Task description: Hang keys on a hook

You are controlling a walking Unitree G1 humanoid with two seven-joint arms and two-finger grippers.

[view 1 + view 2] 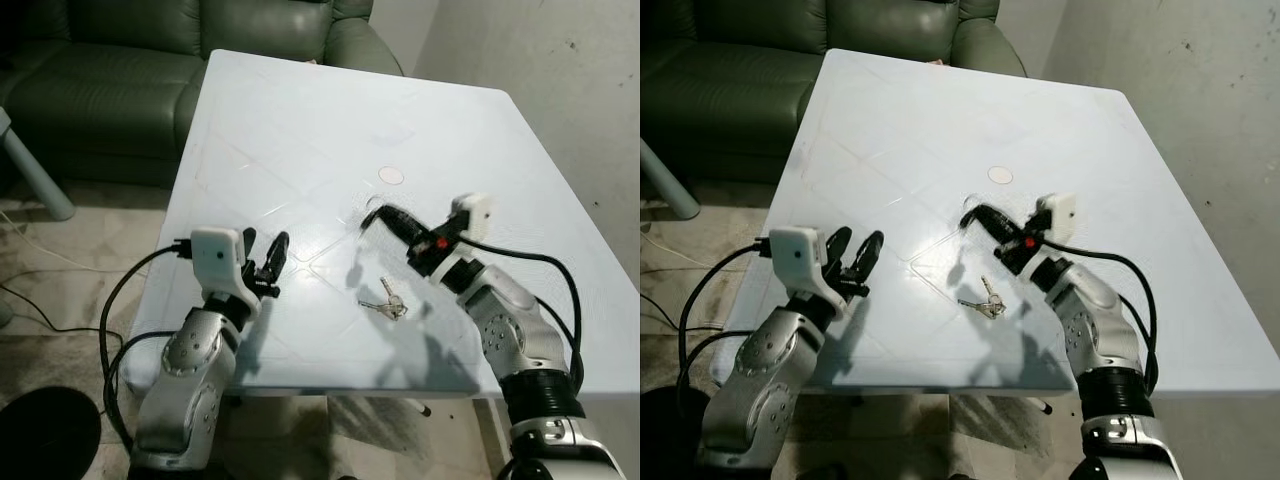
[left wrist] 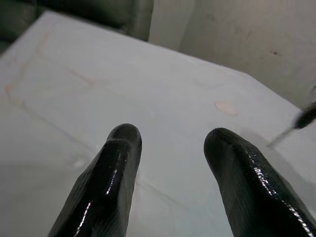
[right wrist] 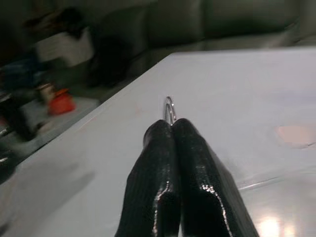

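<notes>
Sofa (image 1: pixel 120 70) of dark green leather stands behind everything, at the far left. In front of it is the white table (image 1: pixel 300 130), the biggest thing near me, and both my arms reach over its near part. On the surface I see a small round pale mark (image 1: pixel 391 176) past my right gripper, and faint lines that cross the top. I can read no writing or label on the table, the arms or the keys.

My left gripper (image 1: pixel 263 258) hovers over the near left part of the table, its two black fingers (image 2: pixel 116 168) spread with a wide gap and nothing between them.

My right gripper (image 1: pixel 372 216) is near the middle of the table, pointing away from me and to my left. Its fingers (image 3: pixel 173 163) are pressed together, and a thin silver wire hook (image 3: pixel 169 109) sticks out from their tips, pinched there. The hook stands with its long axis along the fingers, its bent end away from me.

The keys (image 1: pixel 385 300) lie flat on the table between my two arms, nearer to the right one, apart from both grippers. Their long axis goes from far left to near right, with the ring end at the near right.
</notes>
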